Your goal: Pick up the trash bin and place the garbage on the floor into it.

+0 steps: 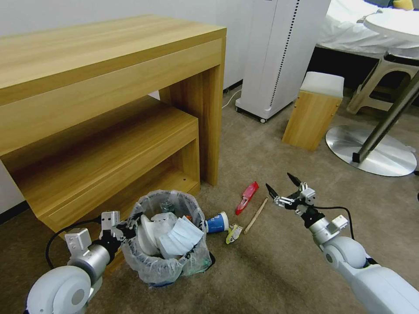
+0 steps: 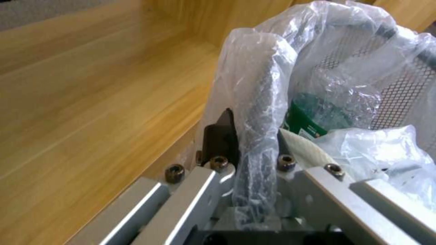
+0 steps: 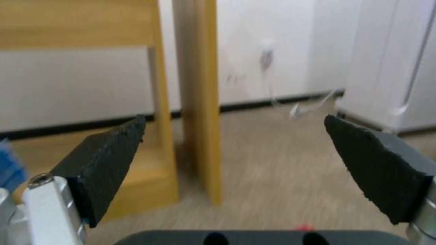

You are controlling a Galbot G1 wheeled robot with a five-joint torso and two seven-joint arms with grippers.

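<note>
Two grippers in front of us. Left gripper near-left, fingers clamped on the rim of the trash bin, one finger outside the bag liner, one inside. Bin sits on the carpet just in front of the low wooden shelf, already stuffed: pale blue mask on top, white slipper beside it, green-labelled bottle deeper in. Right gripper hovers above the floor to the right, fingers spread wide, holding nothing. Between bin and right gripper we see leftover garbage on the carpet: blue-white cup touching the bin's right side, small yellow-green scrap just right of it, wooden stick next, red wrapper slightly farther. Farther back: wooden stool with white top, round metal base at right, tall white appliance against the wall.
</note>
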